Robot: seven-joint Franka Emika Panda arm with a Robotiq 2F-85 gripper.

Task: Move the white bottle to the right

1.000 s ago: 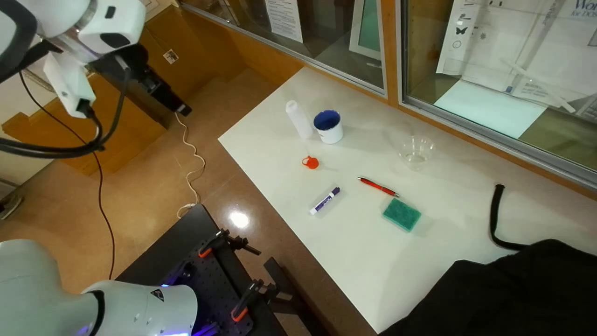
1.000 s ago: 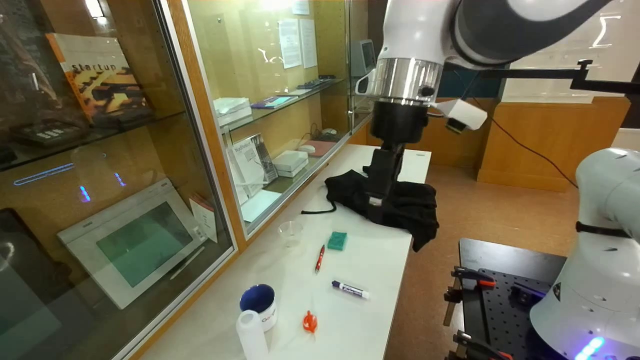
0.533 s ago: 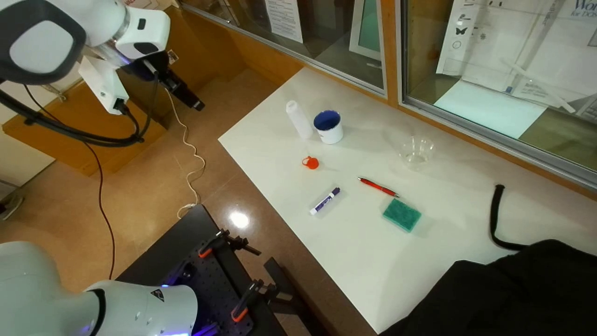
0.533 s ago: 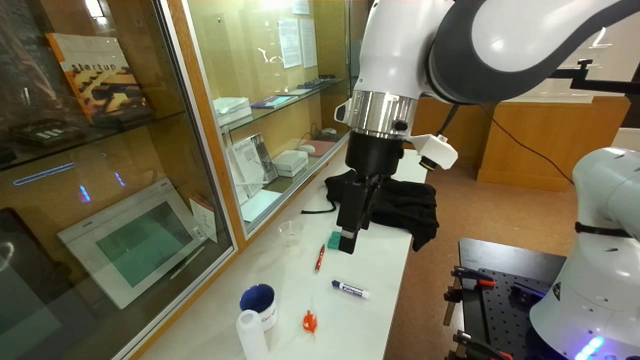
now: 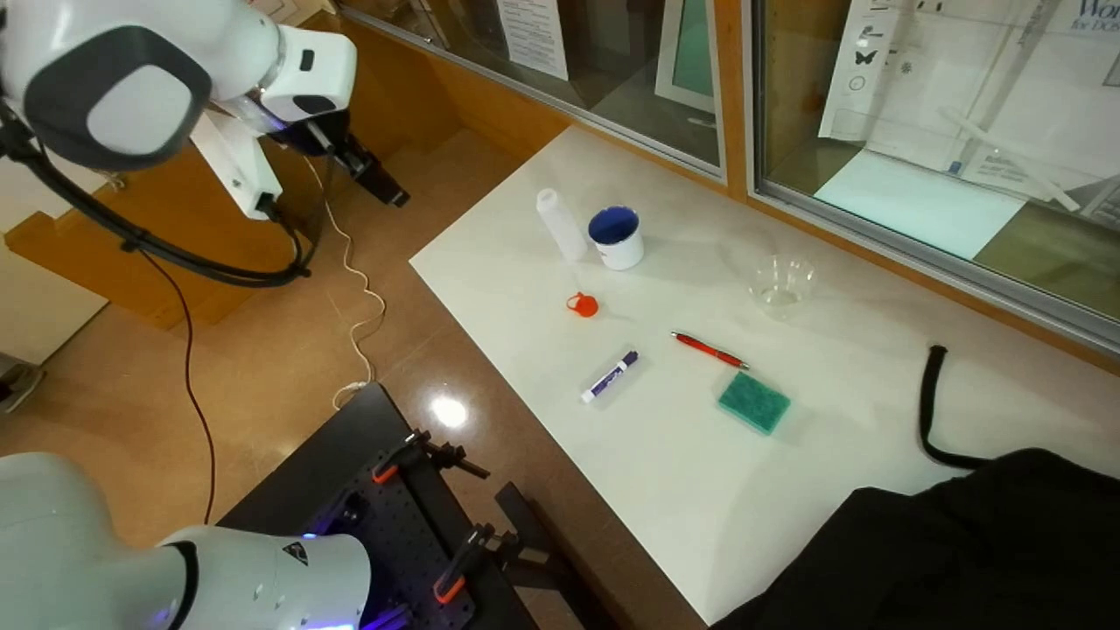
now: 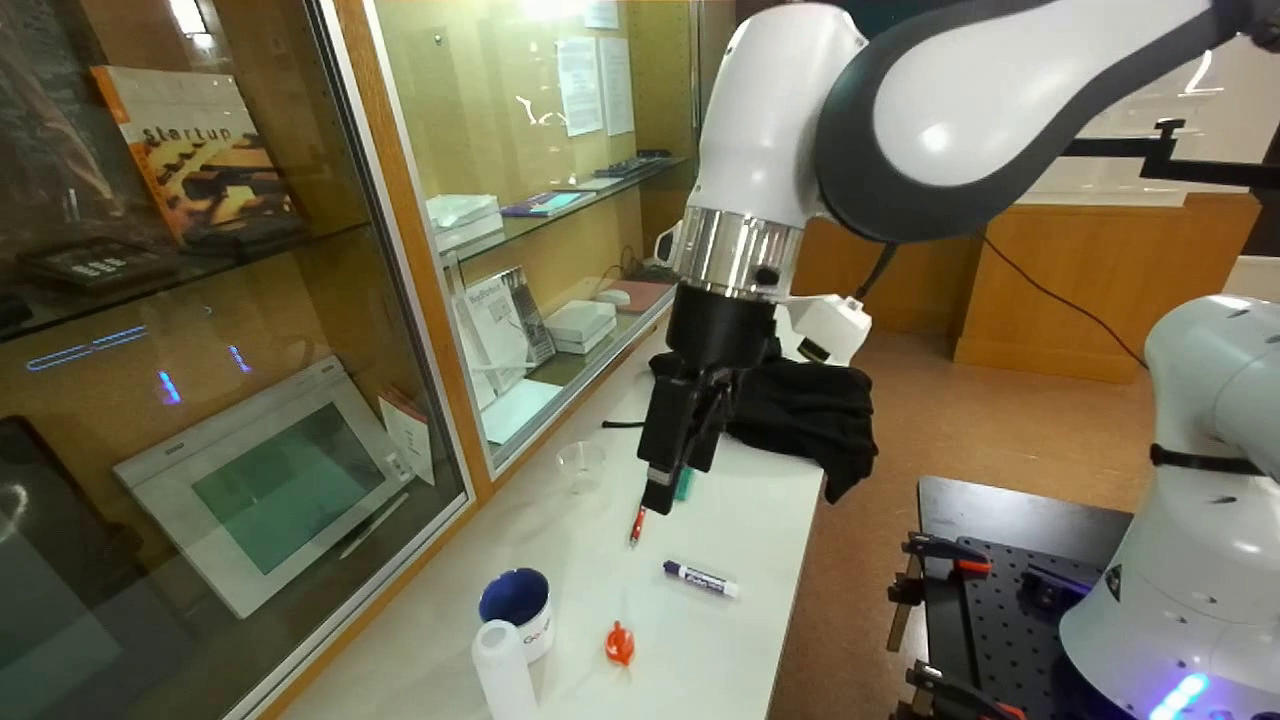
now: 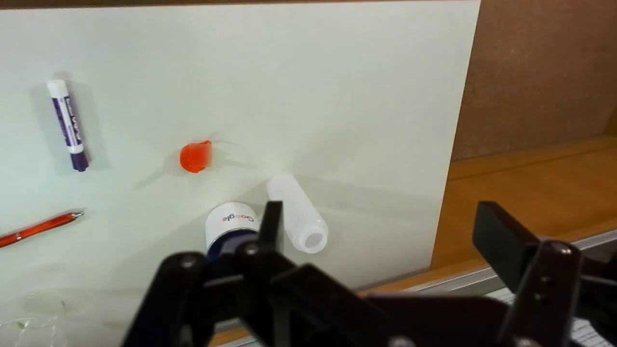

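The white bottle (image 5: 562, 225) is whitish, slightly translucent, uncapped and upright on the white table beside a mug. It shows in both exterior views, at the bottom edge in an exterior view (image 6: 503, 670). In the wrist view the bottle (image 7: 300, 212) lies far below my gripper (image 7: 381, 212), near the left finger, which overlaps a bit of its side. My gripper is open and empty, with wide-spread fingers. In an exterior view the gripper (image 5: 395, 197) is high up, left of the table corner. In an exterior view the gripper (image 6: 662, 490) hangs above the table, in front of the pen and sponge.
A white mug with blue inside (image 5: 617, 245) stands close beside the bottle. An orange cap (image 5: 583, 304), marker (image 5: 610, 376), red pen (image 5: 710, 350), green sponge (image 5: 754, 402), clear cup (image 5: 781, 284) and black cloth (image 5: 962, 542) lie around. A glass cabinet (image 6: 400, 300) borders the table.
My arm and gripper have moved along the table from the black cloth toward the end with the mug and bottle. The objects on the table have not moved.
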